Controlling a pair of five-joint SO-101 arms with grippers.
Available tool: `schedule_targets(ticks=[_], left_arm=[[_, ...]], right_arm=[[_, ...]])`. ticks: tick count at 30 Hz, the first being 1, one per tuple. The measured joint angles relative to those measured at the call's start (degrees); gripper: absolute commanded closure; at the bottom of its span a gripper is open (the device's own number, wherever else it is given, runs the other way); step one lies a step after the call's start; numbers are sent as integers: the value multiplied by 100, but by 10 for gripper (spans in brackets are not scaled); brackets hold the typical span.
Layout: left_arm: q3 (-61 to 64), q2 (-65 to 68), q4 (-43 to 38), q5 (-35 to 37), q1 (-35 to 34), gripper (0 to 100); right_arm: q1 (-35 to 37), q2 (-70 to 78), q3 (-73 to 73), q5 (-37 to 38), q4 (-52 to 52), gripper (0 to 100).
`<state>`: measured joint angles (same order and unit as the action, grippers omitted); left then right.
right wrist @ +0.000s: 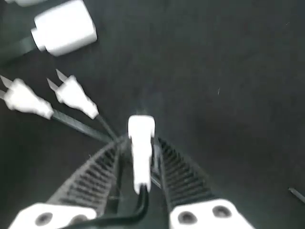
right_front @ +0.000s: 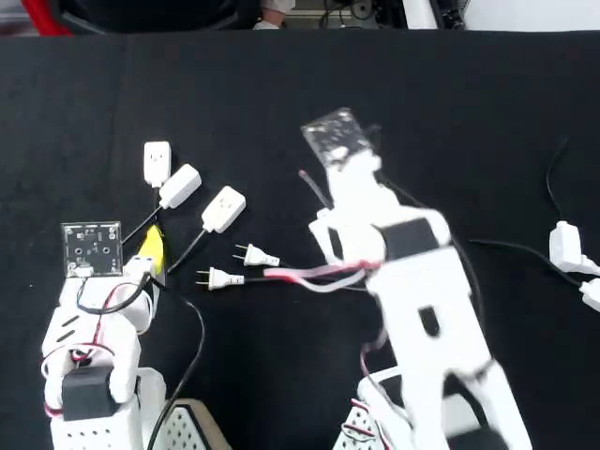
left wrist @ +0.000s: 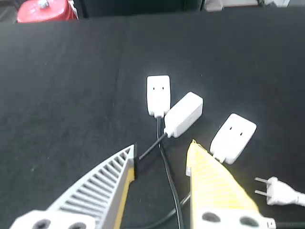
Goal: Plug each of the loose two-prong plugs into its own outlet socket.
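Observation:
Three white outlet sockets (right_front: 157, 162), (right_front: 180, 186), (right_front: 223, 208) lie in a row on the black table, each on a black cord. Two loose two-prong plugs (right_front: 255, 255), (right_front: 220, 278) rest just to their right, prongs pointing left. My left gripper (left wrist: 162, 147) stands open near the sockets (left wrist: 183, 113), with black cords lying on the table under its gap. My right gripper (right wrist: 138, 141) is shut on a small white plug body (right wrist: 141, 136) with a black cord; its prongs are hidden. The two loose plugs (right wrist: 74, 93), (right wrist: 26, 100) lie just to its left.
The right arm (right_front: 412, 272) reaches across the table's middle, and pink and white wires trail from it toward the plugs. More white plug parts (right_front: 567, 246) with black cords lie at the right edge. A red object (left wrist: 45, 9) stands beyond the table's far edge.

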<state>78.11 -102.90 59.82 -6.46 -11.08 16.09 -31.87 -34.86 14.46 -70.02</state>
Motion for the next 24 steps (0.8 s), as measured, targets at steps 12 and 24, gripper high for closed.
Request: schedule_targets(ticks=[12,24], left_arm=[[-2347,4633,-765,-53,-141,815],[-5451,9749,-800,-765,545,814]], right_arm=[[-835,1556,835,97,18,987],[-914,1582,835,-220,334,987]])
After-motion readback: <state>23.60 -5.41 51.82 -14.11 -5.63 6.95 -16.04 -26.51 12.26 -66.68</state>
